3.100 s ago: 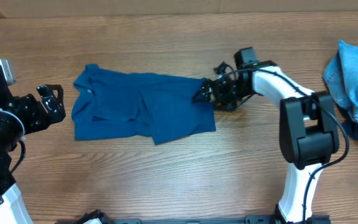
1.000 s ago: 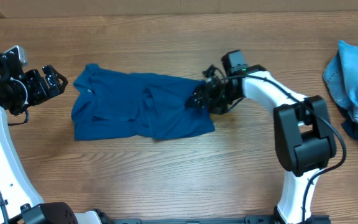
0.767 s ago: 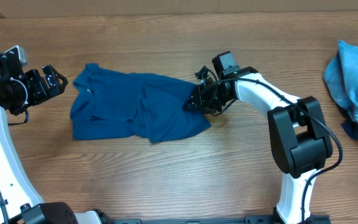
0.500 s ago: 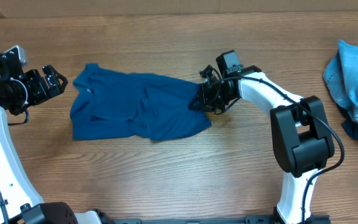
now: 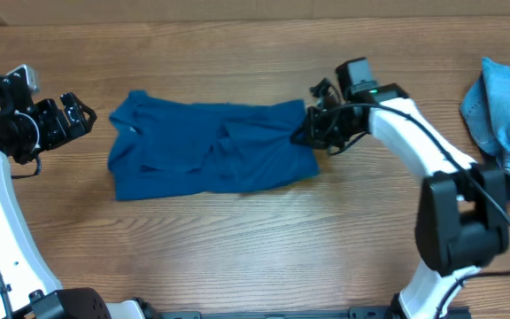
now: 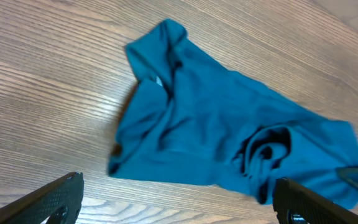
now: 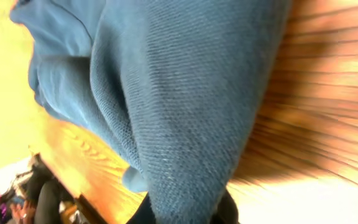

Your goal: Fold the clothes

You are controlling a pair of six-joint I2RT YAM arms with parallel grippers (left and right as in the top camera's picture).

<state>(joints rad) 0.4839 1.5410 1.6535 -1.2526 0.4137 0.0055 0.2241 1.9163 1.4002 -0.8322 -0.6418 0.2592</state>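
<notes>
Blue shirt (image 5: pixel 211 158) lengthwise left-right

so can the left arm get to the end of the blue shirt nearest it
Probably yes: the left gripper hangs open beside the blue shirt, with only bare table between them.

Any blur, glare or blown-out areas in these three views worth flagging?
Overhead: evenly lit, but the moving right arm is blurred; only soft shadows along the blue shirt. Left wrist: clear, no glare. Right wrist: knit weave sharp up close, but the table behind is streaked with blur, and the left and bottom edges are blown out.
</notes>
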